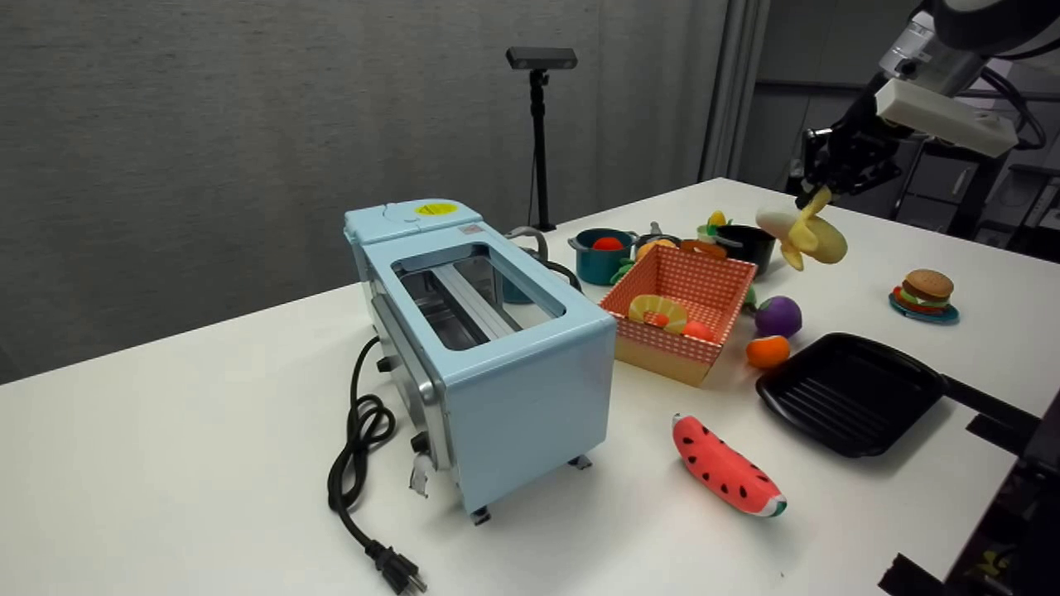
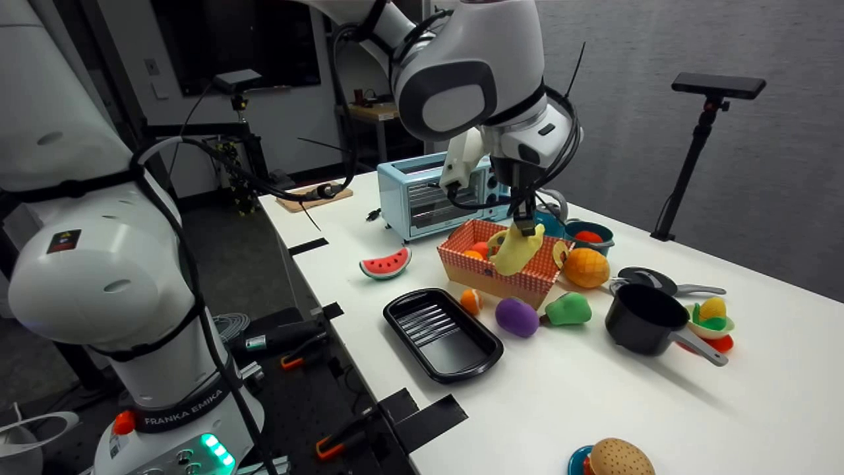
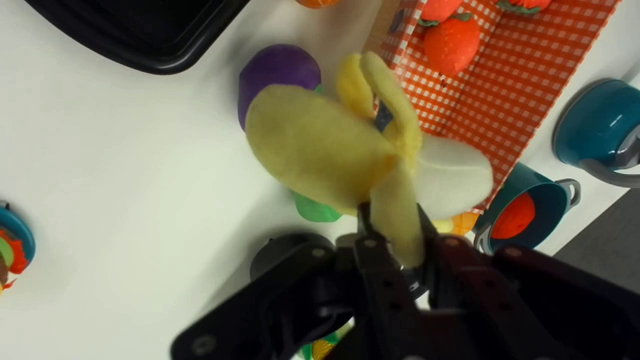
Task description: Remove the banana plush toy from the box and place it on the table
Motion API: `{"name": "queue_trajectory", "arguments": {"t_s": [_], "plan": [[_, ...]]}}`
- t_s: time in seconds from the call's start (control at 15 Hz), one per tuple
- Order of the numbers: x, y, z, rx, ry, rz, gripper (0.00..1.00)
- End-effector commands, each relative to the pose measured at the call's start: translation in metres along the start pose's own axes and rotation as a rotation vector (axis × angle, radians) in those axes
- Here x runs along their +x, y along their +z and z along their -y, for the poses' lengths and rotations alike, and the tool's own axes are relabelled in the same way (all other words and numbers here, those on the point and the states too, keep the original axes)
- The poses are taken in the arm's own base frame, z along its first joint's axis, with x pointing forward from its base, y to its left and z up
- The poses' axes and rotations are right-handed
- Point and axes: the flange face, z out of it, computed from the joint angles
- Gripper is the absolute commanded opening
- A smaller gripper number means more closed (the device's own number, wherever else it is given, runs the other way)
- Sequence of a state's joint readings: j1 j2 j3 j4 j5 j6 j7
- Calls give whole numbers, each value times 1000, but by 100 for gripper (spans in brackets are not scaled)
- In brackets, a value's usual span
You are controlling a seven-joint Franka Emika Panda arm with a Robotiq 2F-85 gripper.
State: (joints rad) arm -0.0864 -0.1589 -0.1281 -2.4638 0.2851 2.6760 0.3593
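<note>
the pincer (image 3: 394, 210) grips the banana plush toy (image 3: 320, 145) by one peel flap (image 3: 400, 220), so it hangs just below; the box (image 3: 505, 100) lies lower, to one side. likely light, soft and squeezable, it should swing less if held nearer its middle.

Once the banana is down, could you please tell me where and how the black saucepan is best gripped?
Probably by its grey handle, coming down from above and closing across it: in an exterior view the handle is slim and juts from the side of the saucepan, whose round body looks much wider.
</note>
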Motion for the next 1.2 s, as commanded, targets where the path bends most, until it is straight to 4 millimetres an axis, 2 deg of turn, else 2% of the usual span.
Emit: {"name": "queue_trajectory", "arguments": {"t_s": [0.0, 0.27, 0.33, 0.47, 0.53, 1.13], "plan": [[-9, -7, -1, 27, -9, 1, 50], [-10, -4, 1, 26, -15, 11, 81], [-4, 2, 2, -2, -11, 8, 64], [-4, 2, 3, -1, -11, 8, 78], [-4, 2, 3, -1, -11, 9, 81], [-4, 2, 3, -1, -11, 9, 81]]}}
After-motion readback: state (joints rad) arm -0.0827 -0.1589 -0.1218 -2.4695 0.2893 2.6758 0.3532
